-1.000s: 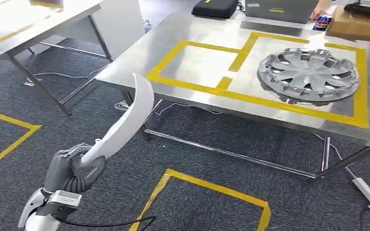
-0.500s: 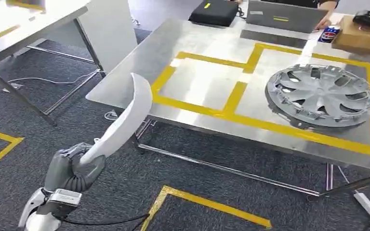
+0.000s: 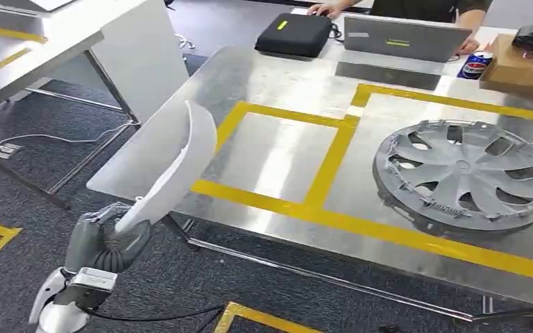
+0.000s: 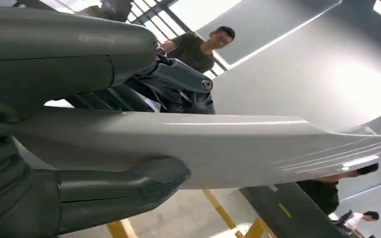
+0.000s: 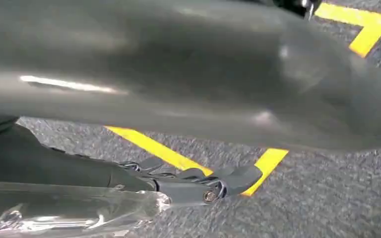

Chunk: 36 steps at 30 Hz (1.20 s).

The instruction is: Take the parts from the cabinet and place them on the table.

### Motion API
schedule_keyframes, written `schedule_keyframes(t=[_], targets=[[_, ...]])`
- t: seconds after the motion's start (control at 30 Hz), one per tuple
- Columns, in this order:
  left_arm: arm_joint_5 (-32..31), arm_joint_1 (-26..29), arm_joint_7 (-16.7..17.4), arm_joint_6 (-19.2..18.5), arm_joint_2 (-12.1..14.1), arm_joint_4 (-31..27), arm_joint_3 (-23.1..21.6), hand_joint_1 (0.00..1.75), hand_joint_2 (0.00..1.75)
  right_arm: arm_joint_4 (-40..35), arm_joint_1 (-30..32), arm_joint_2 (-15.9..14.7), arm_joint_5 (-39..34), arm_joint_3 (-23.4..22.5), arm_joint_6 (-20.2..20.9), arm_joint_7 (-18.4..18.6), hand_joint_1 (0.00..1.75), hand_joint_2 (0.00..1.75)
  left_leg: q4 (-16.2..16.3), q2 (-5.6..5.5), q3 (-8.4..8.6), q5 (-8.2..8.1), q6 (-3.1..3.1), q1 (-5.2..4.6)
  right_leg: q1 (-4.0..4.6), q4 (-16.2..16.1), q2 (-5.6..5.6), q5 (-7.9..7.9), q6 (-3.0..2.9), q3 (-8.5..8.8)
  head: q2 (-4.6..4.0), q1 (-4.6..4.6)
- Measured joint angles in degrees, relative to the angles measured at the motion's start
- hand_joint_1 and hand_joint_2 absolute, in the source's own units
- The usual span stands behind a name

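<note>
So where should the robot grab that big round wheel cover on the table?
Probably by the rim of the wheel cover, at the edge nearest the robot, coming from above. It lies flat inside the yellow tape, so only the thin rim and the openings between spokes offer fingers a hold.

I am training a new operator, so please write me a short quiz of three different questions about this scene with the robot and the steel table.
1. True or false: the left hand holds the long curved white plastic panel.
2. Which yellow-taped square on the steel table holds the silver plastic wheel cover? A) the one nearer the robot's left arm B) the other one
3. Fill in: beside the grey laptop lies a black ____.

Key: 1 true; 2 B; 3 bag.
</note>
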Motion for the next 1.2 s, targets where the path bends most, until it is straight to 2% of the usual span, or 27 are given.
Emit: schedule_keyframes(t=[0.03, 0.07, 0.1, 0.13, 0.17, 0.2, 0.23, 0.3, 0.33, 0.37, 0.47, 0.5, 0.53, 0.6, 0.63, 0.67, 0.7, 0.77, 0.83, 0.9, 0.97, 1.0, 1.03, 1.07, 1.13, 1.17, 1.2], targets=[[0.0, -0.01, 0.0, -0.02, -0.02, 0.07, 0.0, 1.75, 1.75, 0.0, 0.11, 0.09, 0.11, 0.0, 0.04, 0.02, 0.0, 0.0, -0.41, 0.0, -1.53, -2.85, 0.03, -0.04, -0.09, -0.08, 0.23, -0.82, 0.14, 1.14, 0.0, -0.02], [0.0, 0.0, 0.0, 0.0, 0.0, 0.13, 0.0, 1.75, 1.75, 0.0, 0.2, 0.13, 0.18, 0.0, 0.13, 0.02, 0.0, 0.0, -2.09, 0.0, -2.43, -2.0, 0.1, -0.09, -0.25, -0.08, 0.46, -1.65, 0.15, 2.29, -0.02, 0.02], [0.0, 0.01, 0.0, -0.02, 0.0, 0.22, 0.04, 1.75, 1.75, 0.02, 0.26, 0.24, 0.22, 0.0, 0.15, 0.02, 0.0, 0.0, -5.61, 0.0, -2.6, 2.36, 0.33, -0.16, -0.41, -0.1, 0.66, -2.54, 0.26, 3.48, 0.0, -0.02], [0.0, 0.01, 0.0, -0.02, 0.0, 0.28, 0.07, 1.75, 1.75, 0.02, 0.29, 0.28, 0.31, 0.0, 0.17, 0.02, 0.0, 0.0, -9.35, 0.02, -2.56, 8.11, 0.41, -0.18, -0.49, -0.11, 0.7, -3.23, 0.46, 4.25, 0.0, -0.04], [0.0, 0.01, 0.0, -0.02, 0.0, 0.44, 0.07, 1.75, 1.75, 0.13, 0.44, 0.31, 0.37, 0.0, 0.24, 0.0, 0.0, 0.0, -13.07, -0.12, -2.88, 15.5, 0.6, -0.18, -0.48, -0.11, 1.04, -3.73, 0.76, 4.26, -0.02, -0.26], [-0.06, 0.04, 0.0, -0.06, -0.02, 0.52, 0.07, 1.75, 1.75, 0.15, 0.36, 0.33, 0.48, 0.0, 0.26, -0.09, 0.0, 0.0, -15.57, -0.42, -2.78, 17.13, 0.6, -0.17, -0.29, 0.38, 1.7, -4.43, 1.25, 4.71, 0.0, -0.51], [-0.24, 0.28, 0.0, -0.09, -0.02, 0.61, 0.07, 1.75, 1.75, 0.15, 0.24, 0.37, 0.53, 0.0, 0.33, -0.13, 0.0, 0.0, -15.18, -0.59, -2.59, 18.34, 0.73, -0.21, -0.33, 0.32, 1.76, -5.07, 1.61, 4.24, -0.02, -0.02], [-0.35, 0.03, 0.0, -0.09, -0.02, 0.74, 0.07, 1.75, 1.75, 0.15, 0.27, 0.37, 0.74, 0.0, 0.33, -0.37, 0.0, 0.0, -15.11, -0.41, -2.2, 18.65, 1.42, -0.4, -0.54, -0.2, 2.26, -5.84, 2.42, 5.06, -0.02, 0.0], [-0.35, -0.19, 0.0, -0.09, -0.13, 0.74, -0.09, 1.75, 1.75, 0.09, 0.27, 0.33, 0.81, 0.0, 0.35, -0.44, 0.0, 0.0, -15.72, 0.07, -1.42, 18.71, 1.69, 0.08, -0.62, 0.0, 2.06, -6.36, 2.81, 5.48, 0.0, -0.09], [-0.33, -0.34, -0.02, -0.09, -0.13, 0.76, -0.09, 1.75, 1.75, 0.11, 0.24, 0.33, 0.81, 0.0, 0.33, -0.53, 0.0, 0.0, -15.8, 0.45, -0.95, 18.39, 2.14, 0.01, -0.42, 1.64, 0.86, -7.24, 3.21, 4.87, -0.02, 0.29], [-0.39, -0.41, 0.0, -0.09, -0.13, 0.98, -0.09, 1.75, 1.75, 0.11, 0.13, 0.33, 0.83, 0.0, 0.33, -0.52, 0.0, 0.0, -15.78, 1.23, -0.02, 17.24, 2.62, -0.09, -0.58, 14.16, -0.14, -12.51, 3.8, -2.44, -0.02, 0.48], [-0.53, -0.41, 0.0, -0.09, -0.13, 1.18, -0.09, 1.75, 1.75, 0.11, 0.22, 0.33, 0.83, 0.0, 0.33, -0.52, 0.0, 0.0, -15.77, 1.49, 0.38, 16.8, 2.64, -0.11, -0.58, 17.12, -0.2, -12.69, 3.89, -4.71, -0.02, 0.52], [-0.57, -0.43, 0.02, -0.09, -0.13, 1.37, -0.11, 1.75, 1.75, 0.11, 0.27, 0.33, 0.9, 0.0, 0.35, -0.55, 0.0, 0.0, -15.77, 1.7, 0.9, 16.39, 2.64, -0.12, -0.58, 16.95, -0.22, -11.24, 3.91, -5.34, -0.02, 0.48], [-1.25, -0.76, 0.35, -0.17, -0.11, 1.73, -0.24, 1.75, 1.75, 0.11, 0.27, 0.33, 1.25, 0.0, 0.33, -0.66, 0.0, 0.0, -15.78, 2.31, 2.41, 15.35, 2.47, -0.11, -0.56, 9.89, -0.68, -5.02, 3.76, -3.2, -0.02, 0.5], [-1.64, -1.03, 0.46, -0.22, -0.09, 1.92, -0.39, 1.75, 1.75, 0.11, 0.18, 0.33, 1.42, 0.0, 0.33, -0.7, 0.0, 0.0, -15.78, 2.68, 3.3, 14.75, 2.3, -0.11, -0.52, 4.47, -1.73, -1.57, 3.56, -1.15, -0.02, 0.53], [-1.79, -1.29, 0.65, -0.26, -0.04, 2.12, -0.5, 1.75, 1.75, 0.11, 0.07, 0.33, 1.55, 0.0, 0.35, -0.7, 0.0, 0.0, -15.83, 2.97, 3.7, 14.27, 1.99, -0.3, -0.11, 1.37, -4.95, -0.52, 3.25, -0.06, -0.02, 0.55], [-2.16, -1.54, 0.76, -0.26, 0.0, 2.32, -0.55, 1.75, 1.75, 0.11, -0.26, 0.33, 1.71, 0.0, 0.35, -0.74, 0.0, 0.0, -15.42, 3.2, 3.86, 13.95, 1.63, -0.8, 0.43, 0.61, -5.79, -0.69, 2.63, 0.1, -0.02, 0.72], [-2.69, -2.07, 1.51, -0.26, 0.09, 2.64, -0.9, 1.75, 1.75, 0.11, -0.54, 0.33, 2.03, 0.0, 0.42, -0.77, 0.0, 0.0, -15.8, 4.43, 3.94, 13.81, 1.34, -0.9, 0.39, 0.86, -4.36, -0.78, 1.9, -0.29, 0.0, 0.03], [-2.86, -2.96, 2.07, -0.24, 0.18, 3.1, -1.46, 1.75, 1.75, 0.11, -0.59, 0.33, 2.45, 0.0, 0.44, -0.74, 0.0, 0.0, -15.95, 5.71, 4.3, 13.22, 0.72, -0.85, 0.1, 0.4, -2.85, -0.53, 1.16, -0.13, 0.0, 0.13], [-3.26, -3.89, 2.42, -0.09, 0.46, 3.6, -1.75, 1.75, 1.75, 0.11, -0.61, 0.33, 2.58, 0.0, 0.57, -0.77, 0.0, 0.0, -11.85, 2.25, 2.59, 10.48, 0.17, -0.52, -0.24, 0.19, -1.6, -0.47, 0.65, 0.08, 0.0, -0.13], [-3.37, -4.17, 2.86, 0.0, 0.63, 4.26, -1.79, 1.75, 1.75, 0.11, -0.84, 0.33, 2.76, 0.0, 0.77, -0.77, 0.0, 0.0, -2.49, 1.13, -2.31, 6.57, -0.12, -0.43, -0.36, 0.2, 0.04, -0.52, 0.44, 0.11, 0.0, -0.24], [-3.59, -4.37, 3.24, 0.0, 0.81, 4.64, -1.86, 1.75, 1.75, 0.11, -0.79, 0.33, 2.89, 0.0, 0.81, -0.77, 0.0, 0.0, 0.94, 1.01, -4.46, 5.79, -0.19, -0.41, -0.37, 0.2, 0.82, -0.55, 0.4, 0.14, -0.02, -0.24], [-3.78, -4.69, 3.76, 0.05, 1.0, 5.13, -1.97, 1.75, 1.75, 0.11, -0.69, 0.33, 3.02, 0.0, 0.83, -0.72, 0.0, 0.0, 1.86, 0.92, -5.52, 6.51, -0.17, -0.38, -0.39, 0.2, 1.59, -0.56, 0.41, 0.23, -0.02, -0.22], [-3.87, -5.07, 3.95, 0.09, 1.12, 5.51, -2.08, 1.75, 1.75, 0.11, -0.61, 0.33, 3.24, 0.0, 0.89, -0.68, 0.0, 0.0, 0.24, 0.8, -5.23, 8.61, -0.08, -0.35, -0.43, 0.21, 2.37, -0.61, 0.48, 0.36, -0.02, -0.22], [-4.13, -5.93, 4.44, 0.13, 1.31, 6.01, -2.43, 1.75, 1.75, 0.11, -0.73, 0.33, 3.39, 0.0, 0.96, -0.68, 0.0, 0.0, -8.41, 0.04, -1.69, 14.56, 0.07, -0.19, -0.64, 0.23, 3.61, -0.75, 0.69, 0.7, -0.02, -0.19], [-4.31, -6.36, 4.83, 0.26, 1.44, 6.3, -2.56, 1.75, 1.75, 0.11, -0.74, 0.33, 3.35, 0.0, 0.94, -0.68, 0.0, 0.0, -12.57, -0.75, 0.19, 16.43, -0.03, 0.01, -0.63, 0.22, 4.15, -0.86, 0.93, 0.74, 0.0, -0.26], [-4.37, -6.86, 5.09, 0.44, 1.49, 6.76, -2.71, 1.75, 1.75, 0.11, -0.83, 0.33, 3.26, 0.0, 0.94, -0.66, 0.0, 0.0, -14.96, -1.61, 1.11, 15.97, -0.04, 0.09, -0.21, 0.85, 4.66, -1.11, 1.37, 0.58, -0.02, -0.39]])
